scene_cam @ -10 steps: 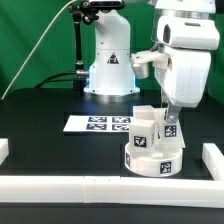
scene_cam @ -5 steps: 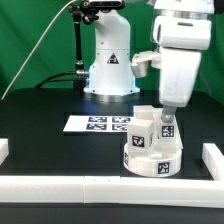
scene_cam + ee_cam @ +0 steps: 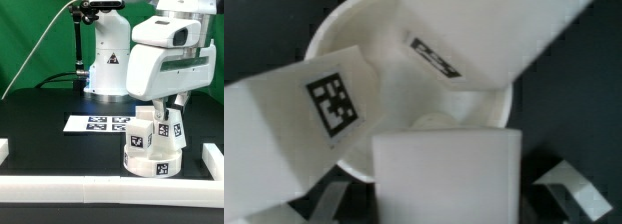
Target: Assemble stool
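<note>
The stool's round white seat (image 3: 155,161) lies on the black table at the exterior view's right, with tagged white legs standing on it. One leg (image 3: 140,133) stands free on the exterior view's left of the seat. My gripper (image 3: 172,116) comes down from above and is shut on another upright leg (image 3: 173,128) on the seat's right. In the wrist view that held leg (image 3: 446,170) fills the gap of the gripper (image 3: 446,196), between its fingers (image 3: 335,196). Beyond it are the seat (image 3: 358,25) and two tagged legs (image 3: 322,105) (image 3: 464,50).
The marker board (image 3: 95,124) lies flat behind the seat, toward the exterior view's left. White border bars run along the front (image 3: 90,187) and the right (image 3: 213,157). The robot's base (image 3: 108,70) stands at the back.
The hand has turned about its upright axis over the seat, swinging the arm's body across the view. It stays shut on the leg, which has kept its place on the seat.
</note>
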